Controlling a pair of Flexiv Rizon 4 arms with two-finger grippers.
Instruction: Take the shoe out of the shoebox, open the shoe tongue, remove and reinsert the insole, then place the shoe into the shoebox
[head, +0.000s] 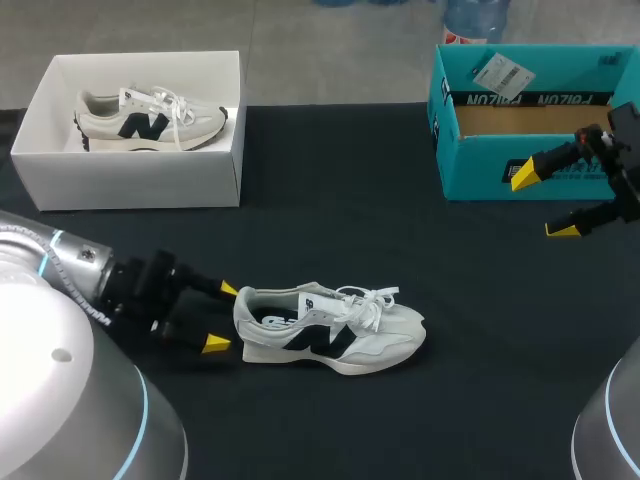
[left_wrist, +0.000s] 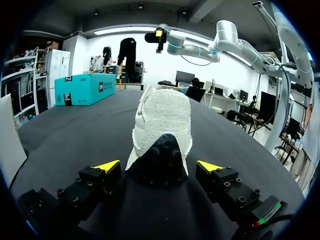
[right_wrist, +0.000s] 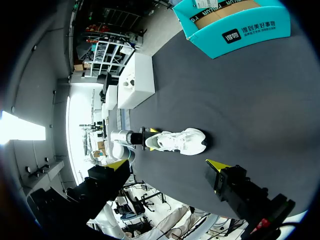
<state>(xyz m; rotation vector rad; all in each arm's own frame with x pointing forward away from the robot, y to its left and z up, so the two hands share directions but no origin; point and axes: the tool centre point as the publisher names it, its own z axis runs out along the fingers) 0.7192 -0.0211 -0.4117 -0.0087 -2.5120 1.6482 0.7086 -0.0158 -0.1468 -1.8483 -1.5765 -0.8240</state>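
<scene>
My left gripper (head: 222, 316) sits at the heel of the shoe (head: 330, 330), fingers wide on either side of it. The shoe rests on its sole on the table (head: 420, 430). Well beyond its toe, my right gripper (head: 543, 203) hangs spread wide just before the teal shoebox (head: 480, 165).

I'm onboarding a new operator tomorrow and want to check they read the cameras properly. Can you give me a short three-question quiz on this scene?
1. Multiple choice: the loose shoe lies A) on the table, B) inside a box, C) in a gripper.
2. True or false: the left gripper has a finger on either side of the shoe's heel, without clamping it.
3. Fill in: the right gripper hovers open near the open box coloured ____.
Key: 1 A; 2 true; 3 teal.
</scene>
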